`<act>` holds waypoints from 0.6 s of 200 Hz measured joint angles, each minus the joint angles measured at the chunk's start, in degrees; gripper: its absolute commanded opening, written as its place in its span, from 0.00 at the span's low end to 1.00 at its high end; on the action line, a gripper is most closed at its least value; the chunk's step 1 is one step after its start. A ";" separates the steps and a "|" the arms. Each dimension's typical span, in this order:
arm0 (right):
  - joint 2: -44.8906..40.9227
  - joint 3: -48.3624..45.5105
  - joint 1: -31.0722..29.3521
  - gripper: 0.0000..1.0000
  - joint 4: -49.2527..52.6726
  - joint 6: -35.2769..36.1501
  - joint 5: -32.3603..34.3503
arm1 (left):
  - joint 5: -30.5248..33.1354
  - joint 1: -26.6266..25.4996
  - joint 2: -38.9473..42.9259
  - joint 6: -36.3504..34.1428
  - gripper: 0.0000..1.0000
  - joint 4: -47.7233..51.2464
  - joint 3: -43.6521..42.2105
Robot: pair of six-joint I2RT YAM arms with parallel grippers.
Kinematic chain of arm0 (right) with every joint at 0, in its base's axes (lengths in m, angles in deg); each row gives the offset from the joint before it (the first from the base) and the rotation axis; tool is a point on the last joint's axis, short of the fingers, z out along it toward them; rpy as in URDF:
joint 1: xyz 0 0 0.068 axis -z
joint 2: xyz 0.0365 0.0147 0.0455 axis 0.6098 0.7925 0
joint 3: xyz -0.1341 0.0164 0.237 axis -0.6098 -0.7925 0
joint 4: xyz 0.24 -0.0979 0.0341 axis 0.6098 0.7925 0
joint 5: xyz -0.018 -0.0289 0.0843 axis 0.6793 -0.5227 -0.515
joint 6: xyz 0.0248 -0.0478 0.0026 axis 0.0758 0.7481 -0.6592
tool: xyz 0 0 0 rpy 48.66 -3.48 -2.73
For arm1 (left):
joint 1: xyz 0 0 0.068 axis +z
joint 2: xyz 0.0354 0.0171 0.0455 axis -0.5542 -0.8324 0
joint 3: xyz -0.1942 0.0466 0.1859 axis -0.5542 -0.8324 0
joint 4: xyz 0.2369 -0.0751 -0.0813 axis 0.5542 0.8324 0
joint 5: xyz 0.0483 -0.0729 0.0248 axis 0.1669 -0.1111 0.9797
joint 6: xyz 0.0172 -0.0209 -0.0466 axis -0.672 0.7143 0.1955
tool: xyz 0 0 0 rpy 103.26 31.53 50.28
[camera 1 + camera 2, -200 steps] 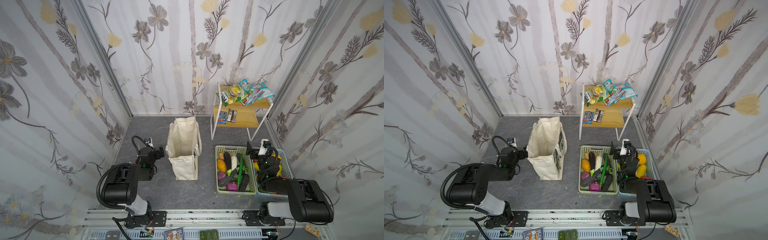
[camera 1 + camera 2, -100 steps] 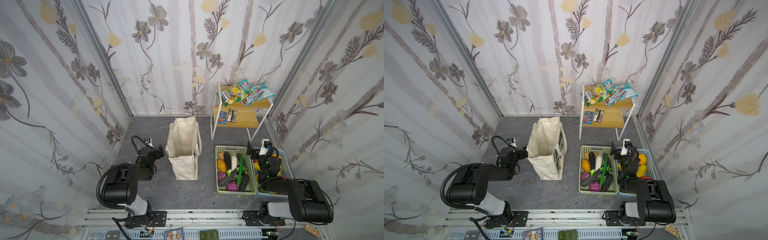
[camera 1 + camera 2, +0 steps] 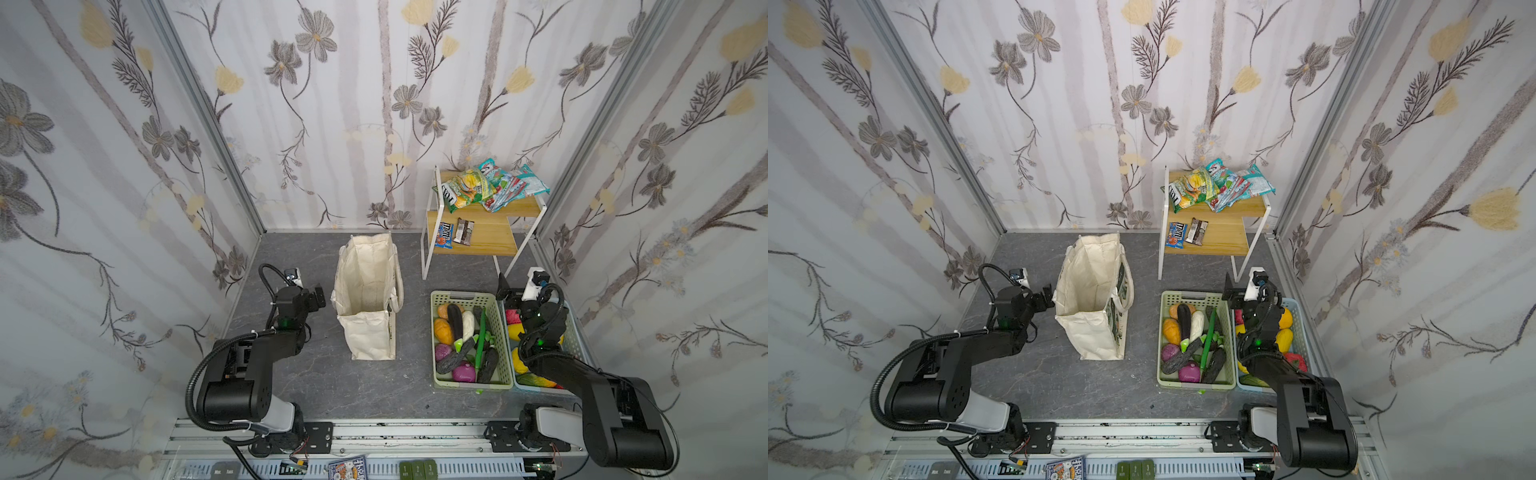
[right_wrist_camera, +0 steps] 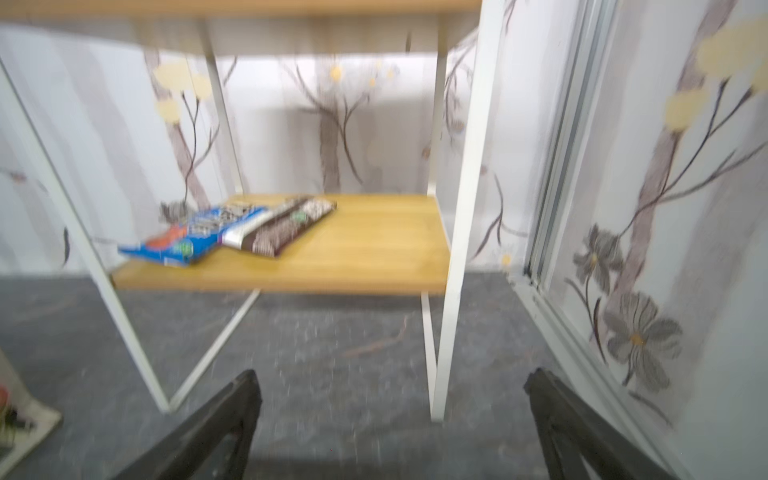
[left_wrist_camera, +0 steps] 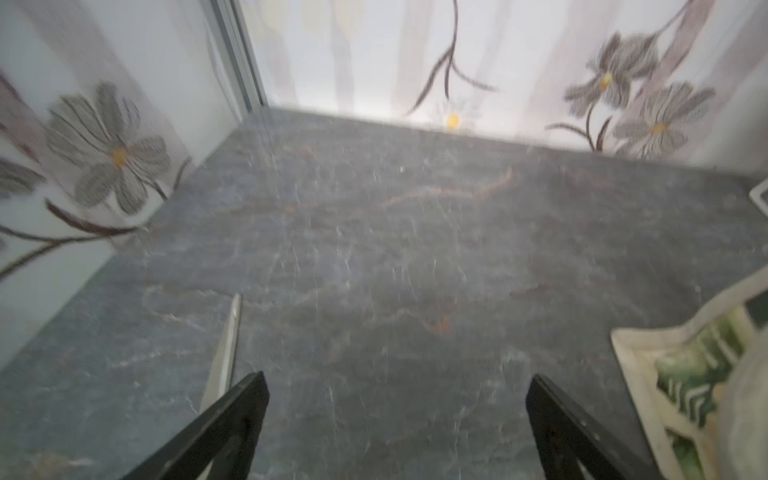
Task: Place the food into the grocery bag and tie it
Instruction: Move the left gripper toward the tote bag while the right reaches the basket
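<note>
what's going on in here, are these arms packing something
Two robot arms are set to load a tall cream canvas tote bag, which stands open mid-floor with nothing visible inside. The left gripper hovers open right beside the bag. The right gripper hangs open and empty by the far corner of the pale green plastic basket. The small toy vegetables lie in that basket, and the yellow-green snack packet sits on the wooden rack. Nothing is packed yet.
</note>
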 measured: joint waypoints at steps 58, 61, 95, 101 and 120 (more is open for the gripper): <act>-6.10 12.52 -6.93 0.96 30.32 -6.84 8.63 | 6.05 0.39 12.44 6.73 1.00 18.80 7.10; -6.56 13.03 -7.32 0.96 32.13 -7.52 8.72 | 6.29 0.39 13.09 7.23 1.00 20.46 7.96; -7.91 18.36 -11.76 0.91 47.89 -15.02 8.39 | 9.86 0.37 16.37 13.81 1.00 43.23 21.81; -7.89 18.75 -13.18 0.90 50.69 -16.24 7.80 | 10.01 0.39 16.15 14.84 1.00 47.76 24.70; -7.37 19.45 -18.73 0.85 58.62 -19.02 6.05 | 9.35 0.35 14.27 18.10 1.00 61.37 33.14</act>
